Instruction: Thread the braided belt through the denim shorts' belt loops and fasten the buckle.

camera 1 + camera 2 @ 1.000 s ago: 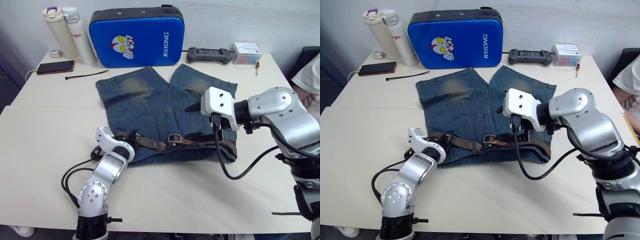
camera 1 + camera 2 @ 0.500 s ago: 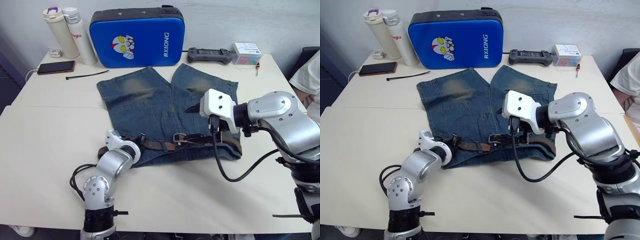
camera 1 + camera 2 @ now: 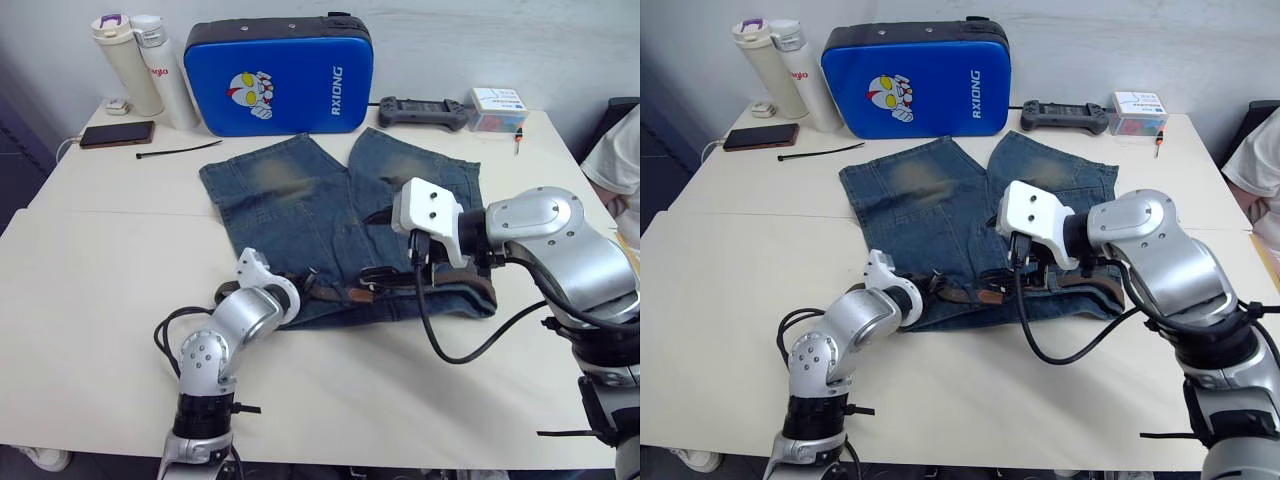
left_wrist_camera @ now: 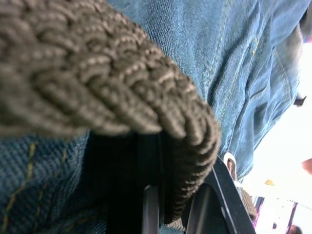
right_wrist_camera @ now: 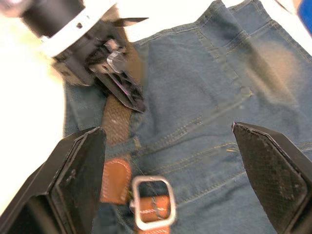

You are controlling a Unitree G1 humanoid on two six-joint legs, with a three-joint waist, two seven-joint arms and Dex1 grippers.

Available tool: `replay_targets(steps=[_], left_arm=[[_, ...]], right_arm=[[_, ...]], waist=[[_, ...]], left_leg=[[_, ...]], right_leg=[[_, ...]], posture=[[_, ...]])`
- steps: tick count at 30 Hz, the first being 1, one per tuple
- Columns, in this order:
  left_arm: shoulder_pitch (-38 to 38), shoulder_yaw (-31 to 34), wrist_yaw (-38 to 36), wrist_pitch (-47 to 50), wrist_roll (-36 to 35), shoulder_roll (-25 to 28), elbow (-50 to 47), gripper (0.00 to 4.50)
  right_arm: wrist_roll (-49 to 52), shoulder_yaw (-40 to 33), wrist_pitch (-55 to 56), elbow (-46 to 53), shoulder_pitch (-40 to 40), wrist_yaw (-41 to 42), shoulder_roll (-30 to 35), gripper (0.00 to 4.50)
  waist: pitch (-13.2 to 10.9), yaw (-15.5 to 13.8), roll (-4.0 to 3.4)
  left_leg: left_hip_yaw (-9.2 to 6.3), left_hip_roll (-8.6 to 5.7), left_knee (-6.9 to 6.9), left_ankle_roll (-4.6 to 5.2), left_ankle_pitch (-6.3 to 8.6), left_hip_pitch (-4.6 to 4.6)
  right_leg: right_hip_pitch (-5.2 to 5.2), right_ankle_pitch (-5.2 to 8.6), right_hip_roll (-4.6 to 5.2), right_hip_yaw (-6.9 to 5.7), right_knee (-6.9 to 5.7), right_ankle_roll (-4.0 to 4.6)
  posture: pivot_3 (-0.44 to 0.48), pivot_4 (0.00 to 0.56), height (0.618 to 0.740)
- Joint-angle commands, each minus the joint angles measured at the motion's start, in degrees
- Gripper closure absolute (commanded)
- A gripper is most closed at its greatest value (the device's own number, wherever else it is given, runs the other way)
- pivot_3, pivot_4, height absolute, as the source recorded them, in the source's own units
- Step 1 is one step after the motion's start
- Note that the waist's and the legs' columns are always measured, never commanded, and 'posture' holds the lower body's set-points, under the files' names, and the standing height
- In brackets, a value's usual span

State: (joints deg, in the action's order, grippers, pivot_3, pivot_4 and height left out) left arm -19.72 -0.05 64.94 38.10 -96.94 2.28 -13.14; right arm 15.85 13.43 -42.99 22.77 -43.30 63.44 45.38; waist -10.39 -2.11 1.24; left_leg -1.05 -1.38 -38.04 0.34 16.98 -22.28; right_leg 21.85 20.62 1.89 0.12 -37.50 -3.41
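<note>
Left gripper [image 3: 268, 293] clamped on braided belt [image 5: 117, 122], soft, floppy, grippy weave. Buckle [image 5: 151, 202] just ahead on denim shorts [image 3: 300, 210] waistband, below right gripper [image 5: 165, 161], jaws wide, empty. Best hold: stiff leather tab beside buckle.

We see the left gripper [image 3: 292, 287] low at the near edge, its arm bent upward from below, its fingers closed. The right gripper [image 5: 168, 161] hovers from the right side, its fingers [image 5: 83, 170] spread wide apart.
</note>
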Motion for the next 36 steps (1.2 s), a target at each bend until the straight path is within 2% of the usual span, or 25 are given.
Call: replay_targets(steps=[1,5,9,12,16,30,33,35,36], left_arm=[[-1.13,-2.41,-1.99,3.42,-0.31,0.19,2.11,4.5],[-1.37,-1.9,-2.33,4.68,-1.36,0.68,2.71,4.5],[-1.84,-1.87,-2.27,5.83,-2.42,1.23,3.46,4.5],[-2.08,-1.85,-2.34,6.26,-2.64,1.3,3.9,4.5],[-2.3,-1.65,-2.3,6.73,-2.85,1.47,4.25,4.5],[-2.57,-1.27,-2.14,7.06,-3.25,2.79,4.55,4.5],[-2.6,-1.26,-2.18,7.2,-3.29,2.98,4.61,4.5],[-2.61,-1.27,-2.19,7.29,-3.33,3.04,4.64,4.5],[-2.66,-1.31,-2.24,7.49,-3.36,3.21,4.67,4.5]], right_arm=[[1.2,-0.67,-0.99,4.79,2.01,0.45,2.37,0.09],[-1.24,0.01,2.93,8.58,8.0,1.73,7.52,0.09],[-4.98,1.59,9.04,9.18,12.59,1.21,9.78,0.09],[-8.07,3.18,12.53,7.47,13.85,-0.69,8.63,0.82],[-12.74,5.29,17.72,4.71,14.97,-3.43,6.81,2.64],[-18.49,6.69,22.89,-0.57,16.54,-4.92,2.61,2.64],[-18.23,5.99,21.95,-0.42,16.81,-4.8,2.22,3.55],[-18.03,5.67,21.71,-0.19,16.88,-4.85,1.94,4.44],[-18.0,5.59,21.66,-0.12,16.86,-4.87,1.87,4.44]], waist=[[0.0,-0.23,0.0],[0.0,-0.99,-0.01],[0.0,-0.82,-0.01],[-0.01,-0.78,-0.01],[-0.01,-0.94,-0.01],[-0.01,-0.84,-0.01],[-0.01,-0.79,-0.01],[-0.01,-0.8,-0.01],[-0.01,-0.81,-0.01]], left_leg=[[0.0,0.0,0.0,0.0,0.0,0.0],[-0.05,0.0,0.02,0.0,0.02,0.0],[-0.05,-0.01,0.03,0.01,0.03,0.11],[-0.04,0.0,0.03,-0.01,0.03,0.16],[-0.05,-0.01,0.02,-0.02,0.03,0.15],[-0.06,-0.01,0.02,-0.04,0.02,0.18],[-0.06,0.0,0.02,-0.04,0.02,0.19],[-0.06,0.0,0.02,-0.04,0.02,0.19],[-0.06,0.0,0.02,-0.04,0.02,0.19]], right_leg=[[0.0,-0.01,0.0,0.01,0.01,-0.02],[-0.07,-0.01,0.01,-0.05,0.14,-0.02],[-0.21,-0.02,0.02,-0.05,0.17,-0.05],[-0.24,-0.02,-0.01,-0.04,0.15,-0.05],[-0.25,-0.02,0.0,-0.05,0.17,-0.06],[-0.27,-0.02,0.0,-0.05,0.18,-0.06],[-0.27,-0.02,-0.01,-0.05,0.17,-0.06],[-0.27,-0.02,-0.01,-0.05,0.17,-0.06],[-0.27,-0.02,0.0,-0.05,0.17,-0.06]], posture=[[0.0,0.15,0.74],[0.0,0.15,0.74],[0.0,0.15,0.74],[0.0,0.15,0.74],[0.0,0.15,0.74],[0.0,0.15,0.74],[0.0,0.15,0.74],[0.0,0.15,0.74],[0.0,0.15,0.74]])
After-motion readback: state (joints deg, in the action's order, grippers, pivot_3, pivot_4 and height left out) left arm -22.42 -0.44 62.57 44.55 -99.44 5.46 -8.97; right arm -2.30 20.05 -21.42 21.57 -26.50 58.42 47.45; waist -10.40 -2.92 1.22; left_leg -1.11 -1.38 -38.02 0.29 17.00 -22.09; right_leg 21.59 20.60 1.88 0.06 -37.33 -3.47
